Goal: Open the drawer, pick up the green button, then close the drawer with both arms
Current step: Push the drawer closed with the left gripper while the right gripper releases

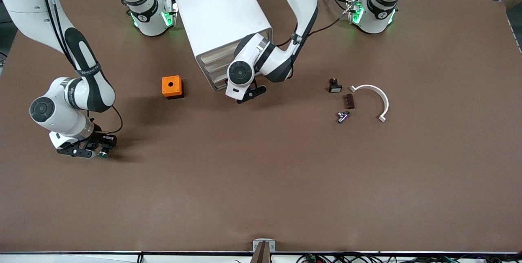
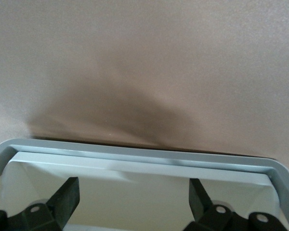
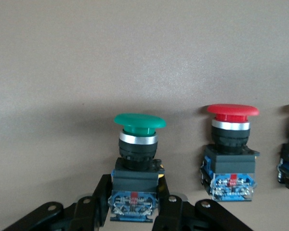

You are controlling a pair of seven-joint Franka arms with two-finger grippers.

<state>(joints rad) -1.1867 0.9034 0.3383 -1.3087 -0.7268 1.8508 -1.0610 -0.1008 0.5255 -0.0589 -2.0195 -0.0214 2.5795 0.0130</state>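
While the right end effector (image 3: 135, 211) pinches the button (image 3: 136, 166) by its blocky body, light and rigid, the left end effector (image 2: 134, 199) gapes wide at the drawer (image 2: 135, 156)

My right gripper (image 3: 135, 211) is clamped on the blue-and-black body of the green-capped button (image 3: 137, 163), cap pointing away from the wrist cam, low over the table near the right arm's end. The drawer unit (image 1: 222, 22), a white cabinet w/ stacked drawers, stands between the arms' bases. Its drawers are shut inside the grey rim, and my left gripper (image 2: 134, 199) hangs in front of them, fingers spread wide, holding nothing.
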